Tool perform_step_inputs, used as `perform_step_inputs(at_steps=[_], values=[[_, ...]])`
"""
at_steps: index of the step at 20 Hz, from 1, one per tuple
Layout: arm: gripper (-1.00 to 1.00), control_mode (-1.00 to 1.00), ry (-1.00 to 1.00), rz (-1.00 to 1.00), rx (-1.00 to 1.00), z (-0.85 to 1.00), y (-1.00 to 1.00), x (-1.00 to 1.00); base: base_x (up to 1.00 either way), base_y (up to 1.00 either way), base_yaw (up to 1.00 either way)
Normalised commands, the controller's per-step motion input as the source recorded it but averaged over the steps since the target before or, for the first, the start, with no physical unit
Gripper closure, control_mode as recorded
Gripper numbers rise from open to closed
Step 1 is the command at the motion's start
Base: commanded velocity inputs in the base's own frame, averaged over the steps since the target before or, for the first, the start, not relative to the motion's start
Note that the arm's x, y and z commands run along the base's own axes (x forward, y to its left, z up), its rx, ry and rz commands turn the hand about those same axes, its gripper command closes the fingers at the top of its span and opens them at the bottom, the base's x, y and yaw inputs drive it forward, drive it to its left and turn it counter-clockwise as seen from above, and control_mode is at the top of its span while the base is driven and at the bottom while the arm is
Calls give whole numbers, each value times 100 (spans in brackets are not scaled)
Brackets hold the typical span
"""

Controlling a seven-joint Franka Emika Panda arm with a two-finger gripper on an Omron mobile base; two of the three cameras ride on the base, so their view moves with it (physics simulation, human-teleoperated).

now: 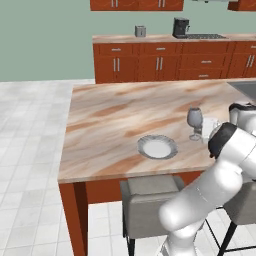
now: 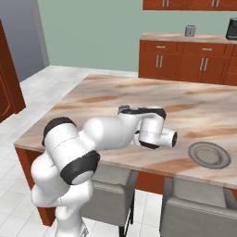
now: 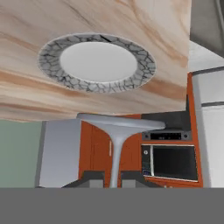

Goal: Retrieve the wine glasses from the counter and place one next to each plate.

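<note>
Simulated kitchen: the robot's gripper [image 3: 112,177] had its jaws drawn narrow on the thin stem of a wine glass [image 1: 195,121], holding it upright just beside the white plate [image 1: 157,148] w/ the patterned grey rim, near the front edge of the table [image 1: 115,115]. In the hand view the round foot sat beyond the finger tips, w/ the plate past it. The foot was still held in the air, well above the stone.

Risks from here, as judged:
- As the foot was not flat on the top, letting go could drop or rock the glass. It is tall, w/ a small foot, and would likely tip.
- Pulling the jaws away crooked could snag the stem and drag the glass over, possibly onto the plate or off the near edge.
- The bulky forearm hung close over this corner, so a wide swing on retreat could clip the bowl.
- A greyish plate [image 2: 209,154] farther along had no glass visible by it, so that share of the job looked undone.
</note>
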Motion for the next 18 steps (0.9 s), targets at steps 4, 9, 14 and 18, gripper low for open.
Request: perform_step_inputs(at_steps=[4, 9, 14, 18], values=[[100, -100, -17, 9, 2, -19, -43, 2, 0, 0, 0], [100, -100, -3, 10, 0, -22, -10, 11, 0, 0, 0], [100, -100, 19, 4, 0, -10, 0, 10, 0, 0, 0], [100, -100, 19, 1, 0, -2, 0, 9, 0, 0, 0]])
